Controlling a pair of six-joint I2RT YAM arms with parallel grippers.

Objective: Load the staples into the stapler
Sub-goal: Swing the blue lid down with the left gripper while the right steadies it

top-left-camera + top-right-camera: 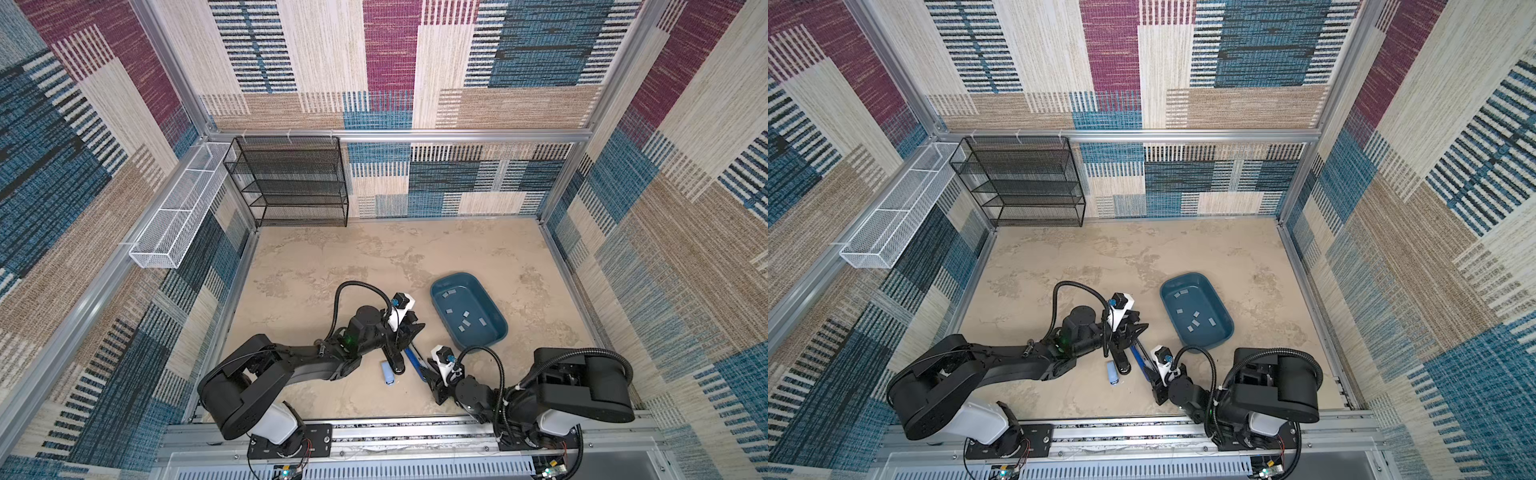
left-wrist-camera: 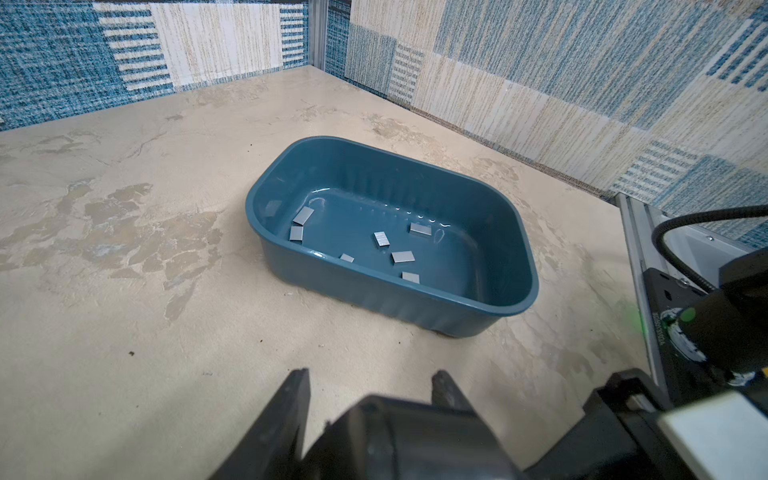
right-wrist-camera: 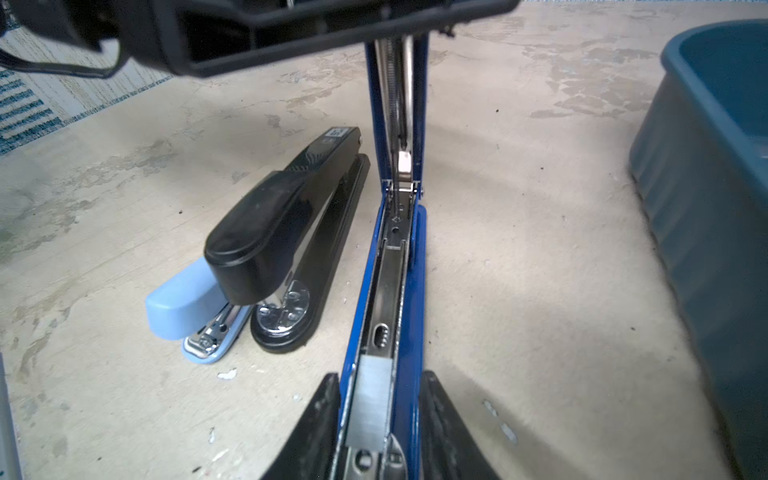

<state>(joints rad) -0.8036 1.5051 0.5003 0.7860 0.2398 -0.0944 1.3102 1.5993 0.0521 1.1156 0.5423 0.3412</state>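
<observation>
The blue stapler lies open on the table, its lid raised almost upright. My left gripper is half open at the top of that lid; in the left wrist view a dark blurred part fills the gap between its fingers. One strip of staples lies in the stapler's channel at the front end. My right gripper is open, with a finger close along each side of the stapler there. Several more staples lie loose in the teal tub.
A black stapler and a small light-blue stapler lie shut right beside the blue one. The teal tub stands just right of both grippers. A black mesh rack and a white mesh basket hang at the back left.
</observation>
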